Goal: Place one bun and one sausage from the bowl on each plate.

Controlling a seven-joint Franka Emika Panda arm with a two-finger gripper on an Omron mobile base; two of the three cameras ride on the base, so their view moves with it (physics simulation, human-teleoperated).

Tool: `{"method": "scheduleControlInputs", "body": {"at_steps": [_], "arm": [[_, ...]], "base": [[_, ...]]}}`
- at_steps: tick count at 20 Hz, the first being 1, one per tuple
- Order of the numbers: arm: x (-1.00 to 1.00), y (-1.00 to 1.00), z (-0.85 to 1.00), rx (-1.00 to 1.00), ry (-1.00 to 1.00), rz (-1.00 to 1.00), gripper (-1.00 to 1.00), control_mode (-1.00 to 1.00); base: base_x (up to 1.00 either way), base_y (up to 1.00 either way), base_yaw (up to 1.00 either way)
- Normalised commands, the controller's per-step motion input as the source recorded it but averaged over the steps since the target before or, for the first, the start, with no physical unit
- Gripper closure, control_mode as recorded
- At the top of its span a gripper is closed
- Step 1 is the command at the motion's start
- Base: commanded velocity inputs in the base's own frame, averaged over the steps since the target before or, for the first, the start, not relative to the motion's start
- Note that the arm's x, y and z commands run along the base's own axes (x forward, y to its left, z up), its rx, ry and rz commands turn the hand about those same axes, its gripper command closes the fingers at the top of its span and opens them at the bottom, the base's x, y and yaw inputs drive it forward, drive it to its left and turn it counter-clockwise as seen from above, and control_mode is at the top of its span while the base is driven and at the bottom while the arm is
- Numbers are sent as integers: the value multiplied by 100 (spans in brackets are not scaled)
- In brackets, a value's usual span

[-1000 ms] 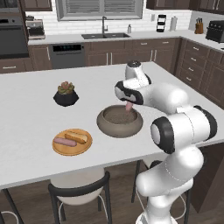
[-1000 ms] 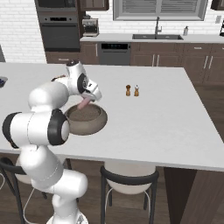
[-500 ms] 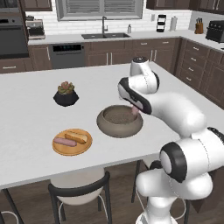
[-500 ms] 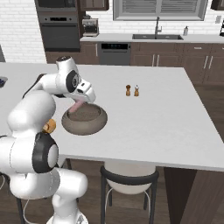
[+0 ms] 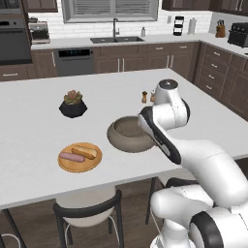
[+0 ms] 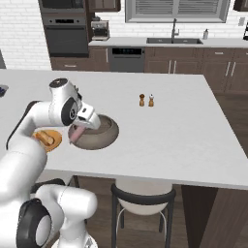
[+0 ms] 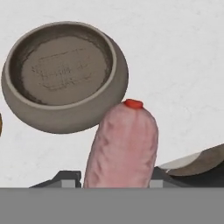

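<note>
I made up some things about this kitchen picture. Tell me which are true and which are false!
1. The orange-tan round plate already holds one golden-tan bun and one pinkish sausage. True.
2. The wide grey-brown stone-like bowl is full of buns. False: its inside looks bare.
3. The robot's gripper holds a pink sausage with a red tip. True.
4. The black faceted plant pot stands inside the bowl. False: it stands apart on the white counter.
5. Two small shakers stand on the counter. True.

Glossy white rounded arm (image 5: 193, 150) with dark joint bands, seemingly black-capped elbow
</note>
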Motion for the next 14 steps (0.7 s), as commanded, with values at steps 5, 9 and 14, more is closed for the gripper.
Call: {"method": "scheduleControlInputs", "body": {"at_steps": [5,9,14], "arm": [[0,0,0,0,0,0,100,-100],[-3,33,-12,1,-3,0,100,100],[0,0,0,0,0,0,100,100]], "base": [[0,0,0],[-2,23,0],[-9,100,0]]}}
